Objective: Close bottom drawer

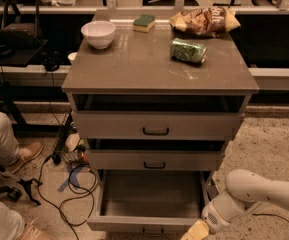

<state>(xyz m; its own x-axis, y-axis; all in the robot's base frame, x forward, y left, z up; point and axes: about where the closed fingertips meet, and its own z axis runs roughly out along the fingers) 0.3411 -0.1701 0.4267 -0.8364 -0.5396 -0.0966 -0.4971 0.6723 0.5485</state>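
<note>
Hand (195, 231), grip state unclear, by front right corner of open bottom drawer (144, 200).

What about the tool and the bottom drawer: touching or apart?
Cannot tell. In the camera view the tool overlaps a front corner of the open bottom drawer at the picture's lower edge; neither contact nor gap shows plainly.

Dim warm light is washing the speckled floor (274, 149); black cables (40, 174) are trailing at lower left, the claw (195, 231) is hovering at bottom centre-right.
</note>
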